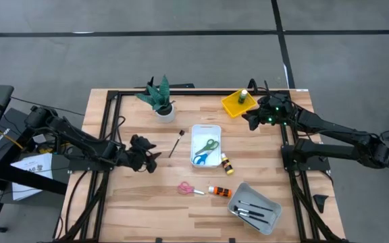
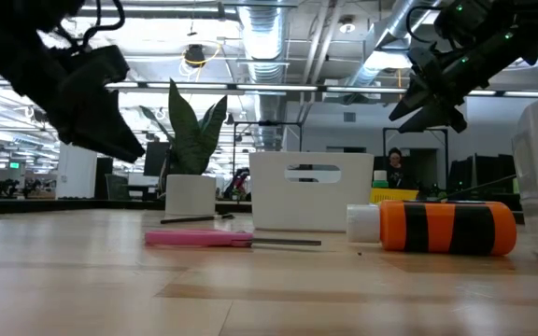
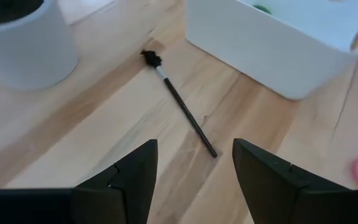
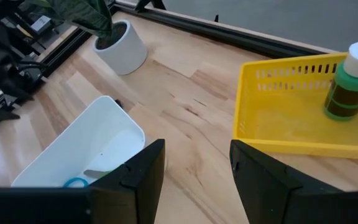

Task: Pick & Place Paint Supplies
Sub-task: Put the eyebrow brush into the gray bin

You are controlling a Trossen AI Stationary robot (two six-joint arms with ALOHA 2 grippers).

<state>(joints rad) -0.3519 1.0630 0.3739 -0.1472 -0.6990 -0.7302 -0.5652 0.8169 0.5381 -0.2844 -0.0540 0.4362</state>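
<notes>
The bench point(image 1: 134, 202) lies bare along its near-left corner and down the left side, so a gripper can pass there freely. The middle is crowded: a white tray point(image 1: 206, 144) sits at the centre, with a thin brush point(image 1: 175, 144) just to its left and a potted plant point(image 1: 159, 98) rising tall toward the far edge (the one upright obstacle). Near the front edge, pink scissors point(image 1: 188, 189) and an orange bottle point(image 1: 219, 192) lie flat. A grey tray point(image 1: 256, 208) fills the near-right corner, a yellow tray point(image 1: 238, 104) the far-right one. Open wood remains between the plant and the yellow tray.
</notes>
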